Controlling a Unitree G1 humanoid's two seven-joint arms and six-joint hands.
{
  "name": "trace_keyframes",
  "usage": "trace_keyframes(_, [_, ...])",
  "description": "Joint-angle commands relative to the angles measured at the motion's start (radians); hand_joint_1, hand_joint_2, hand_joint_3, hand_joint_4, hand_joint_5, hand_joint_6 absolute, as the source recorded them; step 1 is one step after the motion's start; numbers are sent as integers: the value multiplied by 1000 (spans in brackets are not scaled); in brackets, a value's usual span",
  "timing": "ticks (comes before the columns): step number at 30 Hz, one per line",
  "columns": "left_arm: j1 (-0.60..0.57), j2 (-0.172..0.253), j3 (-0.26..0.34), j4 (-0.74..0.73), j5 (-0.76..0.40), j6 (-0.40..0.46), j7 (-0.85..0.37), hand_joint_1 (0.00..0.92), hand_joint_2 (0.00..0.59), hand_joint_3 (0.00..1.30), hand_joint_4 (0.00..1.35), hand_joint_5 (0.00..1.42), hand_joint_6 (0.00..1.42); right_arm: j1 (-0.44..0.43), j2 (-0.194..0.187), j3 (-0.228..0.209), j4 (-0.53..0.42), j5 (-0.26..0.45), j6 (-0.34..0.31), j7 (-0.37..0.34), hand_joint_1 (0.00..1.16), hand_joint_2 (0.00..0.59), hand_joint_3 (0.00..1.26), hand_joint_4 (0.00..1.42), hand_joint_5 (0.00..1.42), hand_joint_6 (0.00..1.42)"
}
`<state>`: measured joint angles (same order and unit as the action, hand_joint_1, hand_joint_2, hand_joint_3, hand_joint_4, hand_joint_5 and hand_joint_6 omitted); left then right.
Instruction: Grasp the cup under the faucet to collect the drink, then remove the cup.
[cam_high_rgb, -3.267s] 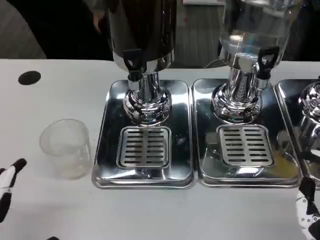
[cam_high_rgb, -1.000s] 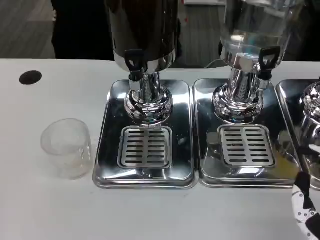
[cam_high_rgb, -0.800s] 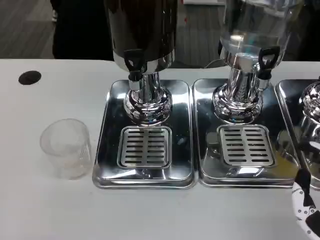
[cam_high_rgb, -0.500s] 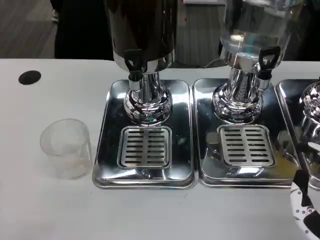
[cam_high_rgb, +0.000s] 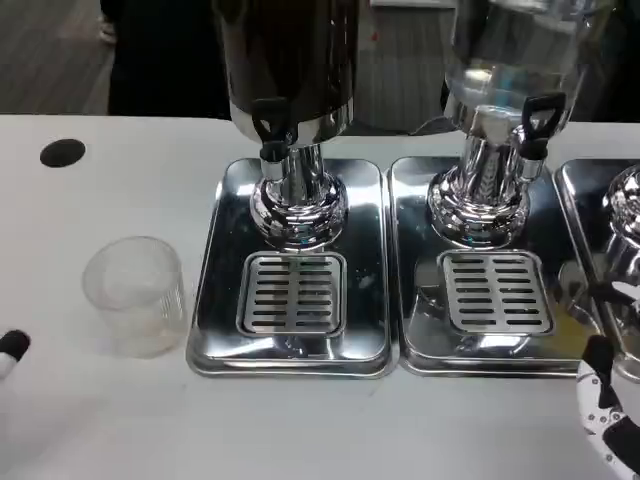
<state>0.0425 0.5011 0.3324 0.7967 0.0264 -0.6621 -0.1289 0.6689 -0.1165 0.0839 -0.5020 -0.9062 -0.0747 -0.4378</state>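
One clear cup (cam_high_rgb: 134, 296) stands right of the left hand's fingers (cam_high_rgb: 12, 347), apart.

place: drinks station, looks like canteen/test lab | evidence: white table (cam_high_rgb: 100, 200) w/ row of drink dispensers (cam_high_rgb: 290, 70) on steel drip trays (cam_high_rgb: 365, 260) w/ grates | bkgd: dark carpet floor (cam_high_rgb: 50, 50) behind table

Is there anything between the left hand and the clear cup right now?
Nothing visible. The left hand shows at the picture's left edge, and only bare white table lies between it and the clear cup, which stands upright on the table left of the dark dispenser's tray.
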Motion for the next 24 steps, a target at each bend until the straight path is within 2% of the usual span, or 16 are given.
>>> trace_keyframes(1, [-52, 22, -46, 50, 57, 13, 44, 338, 39, 0, 0, 0, 0, -5, 5, -1, 5, 9, -7, -12, 628, 515, 373, 294, 234, 180])
trace_keyframes(7, [-103, 32, -111, 93, 121, 14, 92, 360, 44, 0, 0, 0, 0, -11, 4, -10, -12, 18, -9, -9, 629, 515, 373, 301, 235, 180])
trace_keyframes(14, [-114, 43, -185, 56, 190, -14, 120, 360, 41, 0, 0, 0, 0, -11, 2, -19, -13, 30, -14, -13, 629, 515, 373, 303, 235, 180])
trace_keyframes(24, [-118, 69, -236, 48, 204, -29, 123, 358, 40, 0, 0, 0, 0, -8, 2, -32, -5, 46, -32, -20, 630, 515, 373, 311, 235, 180])
